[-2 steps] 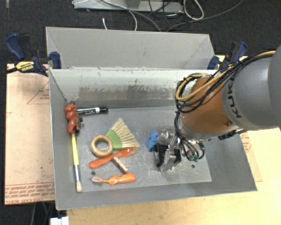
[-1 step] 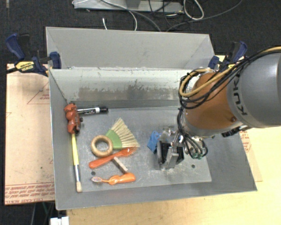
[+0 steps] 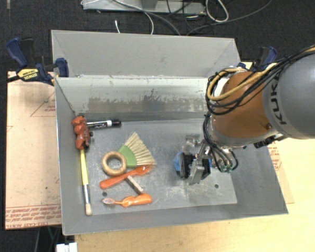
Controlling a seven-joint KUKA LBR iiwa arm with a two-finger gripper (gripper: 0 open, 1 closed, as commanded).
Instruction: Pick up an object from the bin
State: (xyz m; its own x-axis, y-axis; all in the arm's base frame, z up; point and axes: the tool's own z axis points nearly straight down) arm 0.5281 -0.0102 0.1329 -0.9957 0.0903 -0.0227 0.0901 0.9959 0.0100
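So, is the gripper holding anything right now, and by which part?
Cannot tell. The gripper is down near the floor of the bin, with a small blue thing close beside it; no hold on it shows.

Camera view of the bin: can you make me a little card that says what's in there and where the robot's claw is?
bin: grey metal
gripper: low over the right part of the bin floor
nearest thing: small blue object just left of the gripper; I can't tell if it is held
left-side heap: tape roll, little brush, orange tool, orange toothbrush
far left: yellow stick, black marker, red-brown object
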